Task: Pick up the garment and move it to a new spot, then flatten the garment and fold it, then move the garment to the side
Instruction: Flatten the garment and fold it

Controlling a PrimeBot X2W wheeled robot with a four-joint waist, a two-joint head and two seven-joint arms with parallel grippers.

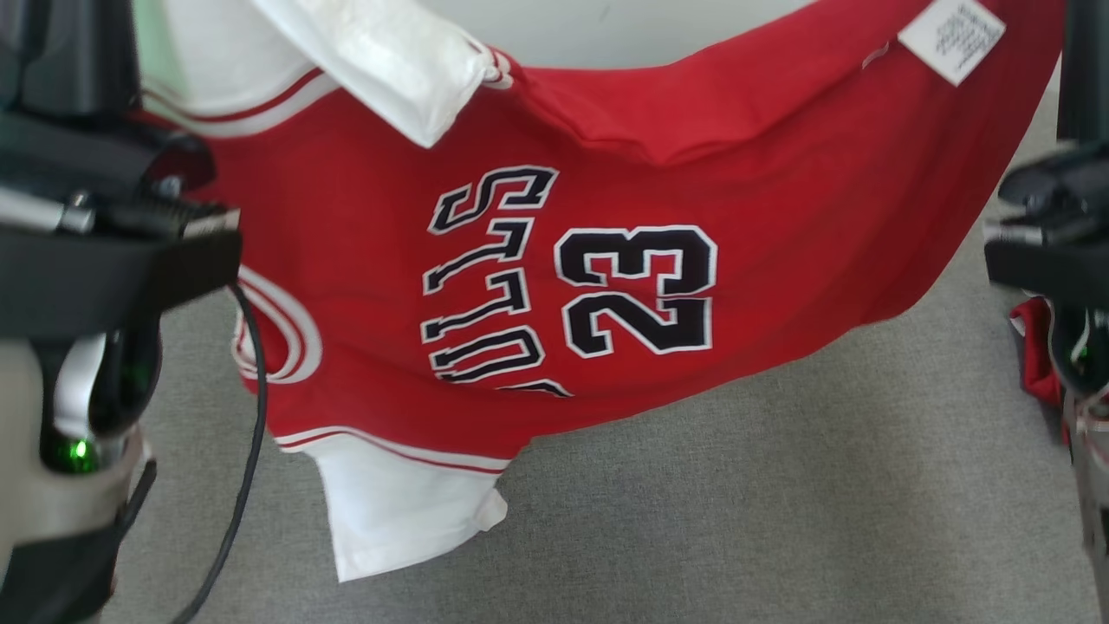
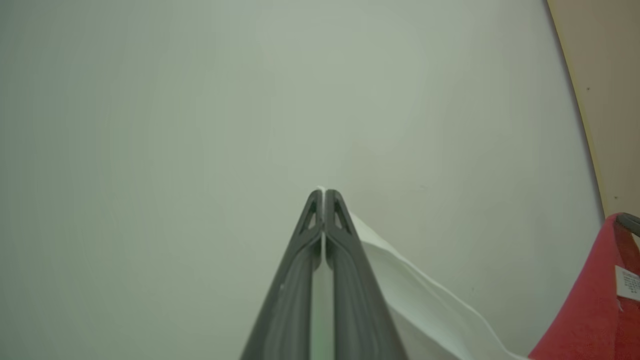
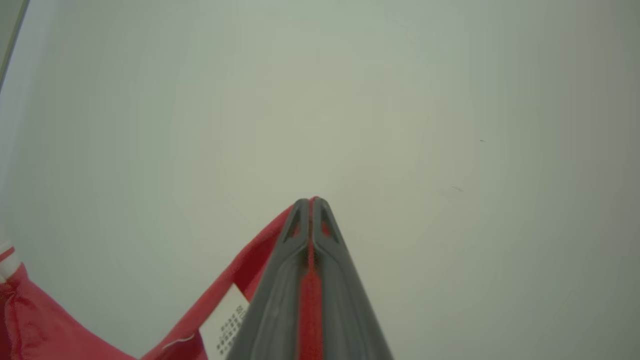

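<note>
The garment (image 1: pixel 554 260) is a red jersey with white sleeves, black lettering and the number 23; it hangs stretched in the air between my two arms in the head view. My left gripper (image 2: pixel 323 192) is shut on a white sleeve (image 2: pixel 415 305), a thin strip of white cloth showing between its fingers. My right gripper (image 3: pixel 311 200) is shut on the red hem (image 3: pixel 240 272), with red cloth pinched between its fingers and a white care label (image 3: pixel 227 322) just beside them. The same label (image 1: pixel 951 36) sits at the jersey's upper right corner.
A pale wall lies beyond the hanging jersey, and the grey table top spreads below it. My left arm with its black cable (image 1: pixel 251 416) fills the left edge; my right arm (image 1: pixel 1057 251) stands at the right edge. A beige strip (image 2: pixel 605 75) borders the wall.
</note>
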